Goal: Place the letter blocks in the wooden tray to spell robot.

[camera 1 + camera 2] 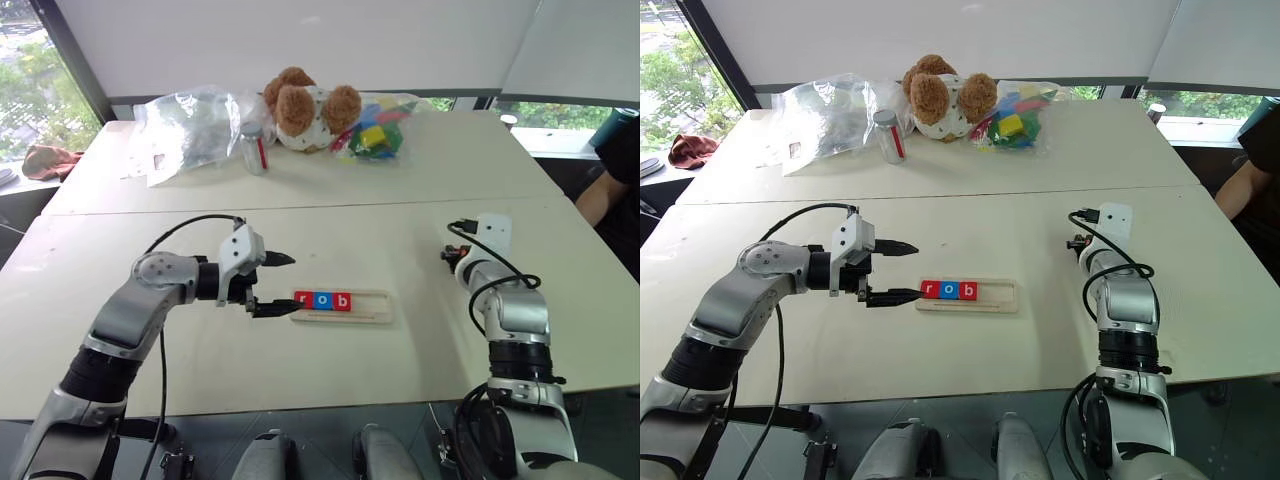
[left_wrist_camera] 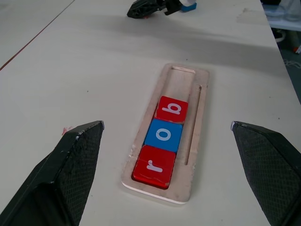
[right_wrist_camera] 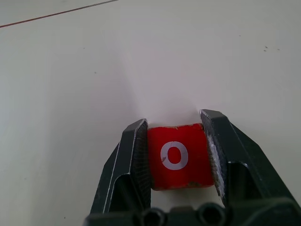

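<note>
The right gripper [image 3: 173, 157] clamps a red square "o" tile [image 3: 178, 157] on the white table [image 1: 420, 250], next bound for the long light-wood tray [image 1: 372, 310] reading "rob", beside the open-jawed left gripper [image 1: 276, 284].

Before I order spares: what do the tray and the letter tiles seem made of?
The wooden tray looks like pale unfinished wood: faint grain, matte surface. The letter blocks appear to be painted wood, glossy red or blue; the red "o" block shows chipped edges.
</note>
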{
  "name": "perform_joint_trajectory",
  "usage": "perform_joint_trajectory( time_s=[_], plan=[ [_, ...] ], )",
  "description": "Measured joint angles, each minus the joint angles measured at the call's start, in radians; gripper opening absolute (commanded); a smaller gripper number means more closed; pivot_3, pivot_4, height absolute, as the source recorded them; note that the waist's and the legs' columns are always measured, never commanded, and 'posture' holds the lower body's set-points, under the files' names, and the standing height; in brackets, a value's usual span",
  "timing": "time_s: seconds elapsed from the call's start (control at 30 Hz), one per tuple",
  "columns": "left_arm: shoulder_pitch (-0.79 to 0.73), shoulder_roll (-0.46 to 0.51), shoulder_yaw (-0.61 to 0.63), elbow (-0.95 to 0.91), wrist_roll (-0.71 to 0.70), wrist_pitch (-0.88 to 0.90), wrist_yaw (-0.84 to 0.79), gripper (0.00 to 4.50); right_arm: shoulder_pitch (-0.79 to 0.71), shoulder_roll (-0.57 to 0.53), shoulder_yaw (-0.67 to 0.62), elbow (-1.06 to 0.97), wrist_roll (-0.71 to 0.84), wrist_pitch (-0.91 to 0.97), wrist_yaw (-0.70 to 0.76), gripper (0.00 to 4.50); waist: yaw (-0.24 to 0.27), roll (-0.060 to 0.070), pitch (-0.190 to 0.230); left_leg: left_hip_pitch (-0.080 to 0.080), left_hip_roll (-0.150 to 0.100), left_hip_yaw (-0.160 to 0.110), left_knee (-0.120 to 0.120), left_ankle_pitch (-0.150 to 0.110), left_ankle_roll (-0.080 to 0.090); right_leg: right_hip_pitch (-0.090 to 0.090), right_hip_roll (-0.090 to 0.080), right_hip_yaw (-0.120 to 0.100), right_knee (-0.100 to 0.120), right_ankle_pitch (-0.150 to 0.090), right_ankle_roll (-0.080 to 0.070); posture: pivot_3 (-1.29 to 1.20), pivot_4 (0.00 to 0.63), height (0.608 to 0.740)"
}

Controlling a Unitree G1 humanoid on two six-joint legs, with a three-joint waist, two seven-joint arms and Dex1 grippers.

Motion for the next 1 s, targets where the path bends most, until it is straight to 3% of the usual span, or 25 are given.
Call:
perform_joint_trajectory(
  time_s=[0.2,0.4,0.77,0.8,0.97,1.0],
  plan=[
    [-0.001,0.003,0.000,0.005,0.000,-0.003,-0.005,4.50,0.075,0.012,0.025,-0.244,-0.001,0.136,-0.026,1.19,-0.002,0.000,0.000,-0.001,0.000,-0.001,-0.001,0.000,0.000,-0.001,0.000,0.000,0.000,0.000,0.000,0.00,0.150,0.740],
    [-0.013,0.006,-0.001,0.028,0.000,-0.006,-0.024,4.50,0.231,0.171,0.086,-0.702,0.018,0.488,-0.062,1.19,-0.002,0.000,0.000,-0.001,0.001,-0.002,-0.001,0.000,0.000,-0.001,0.001,-0.001,0.000,0.000,0.000,0.00,0.150,0.740],
    [-0.042,-0.007,-0.005,0.087,0.020,-0.040,-0.046,4.50,0.311,0.211,0.124,-0.779,0.009,0.589,-0.081,1.19,-0.002,0.000,0.000,0.000,0.000,-0.002,0.000,0.000,0.000,0.000,0.001,-0.002,-0.001,0.000,0.000,0.00,0.150,0.740],
    [-0.043,-0.008,-0.005,0.087,0.022,-0.043,-0.046,4.50,0.311,0.215,0.123,-0.778,0.008,0.589,-0.083,2.21,-0.003,0.000,0.000,0.000,0.000,-0.002,0.000,0.000,0.000,0.000,0.001,-0.002,-0.001,0.000,0.000,0.00,0.150,0.740],
    [-0.043,-0.012,-0.005,0.087,0.027,-0.044,-0.048,4.50,0.309,0.218,0.096,-0.778,-0.001,0.589,-0.089,4.43,-0.003,0.000,0.000,0.000,0.000,-0.002,0.000,0.000,0.000,0.000,0.001,-0.003,-0.001,0.000,0.000,0.00,0.150,0.740],
    [-0.043,-0.012,-0.005,0.087,0.029,-0.045,-0.049,4.50,0.307,0.216,0.088,-0.778,-0.001,0.590,-0.087,4.43,-0.004,0.000,0.000,0.000,0.000,-0.002,0.000,0.000,0.000,0.000,0.001,-0.003,-0.001,0.000,0.000,0.00,0.150,0.740]
  ],
)
